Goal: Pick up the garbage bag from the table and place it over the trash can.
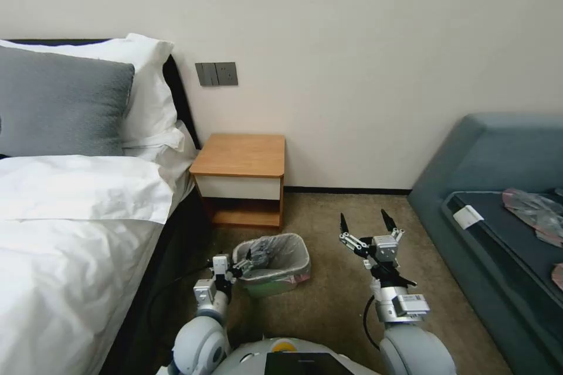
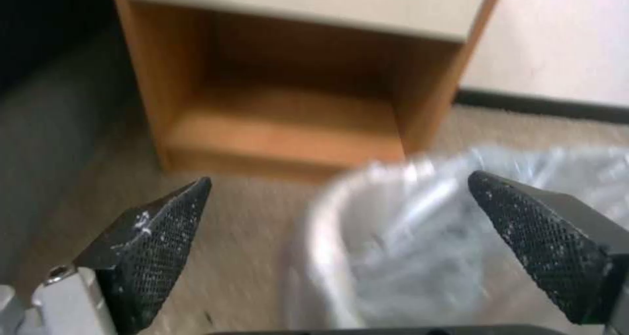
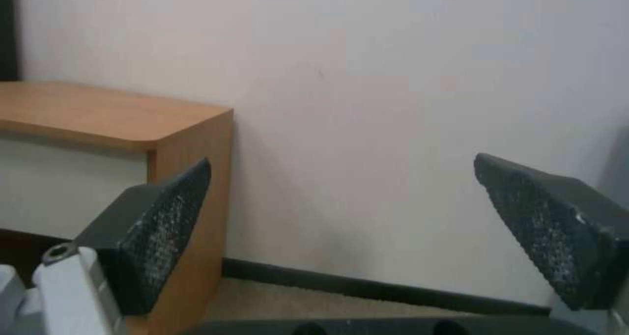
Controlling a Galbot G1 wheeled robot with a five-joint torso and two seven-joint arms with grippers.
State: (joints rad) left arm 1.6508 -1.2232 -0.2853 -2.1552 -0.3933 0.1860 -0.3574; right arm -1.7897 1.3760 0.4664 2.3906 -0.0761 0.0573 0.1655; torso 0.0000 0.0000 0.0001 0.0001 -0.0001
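From the head camera, the thin, wrinkly, translucent grey garbage bag with a pinkish-red rim (image 1: 280,256) already lines the small green rectangular plastic trash can (image 1: 271,285), which stands on the carpet in front of the orange-brown wooden nightstand (image 1: 241,154); its tabletop is bare. The left hand (image 1: 241,265) sits at the can's near-left rim, and the right hand (image 1: 368,224) hovers, fingers spread and empty, well apart over the carpet. The bag's rim looks only loosely draped, so a finger catching the plastic could pull it off or tip the light can.

In the left wrist view, the left hand's black textured fingertips (image 2: 164,222) stand wide apart, one over the bag's opening, gripping nothing.

The right wrist view shows open fingertips (image 3: 164,212) facing the wall beside the nightstand.

No readable brand, label or writing shows.
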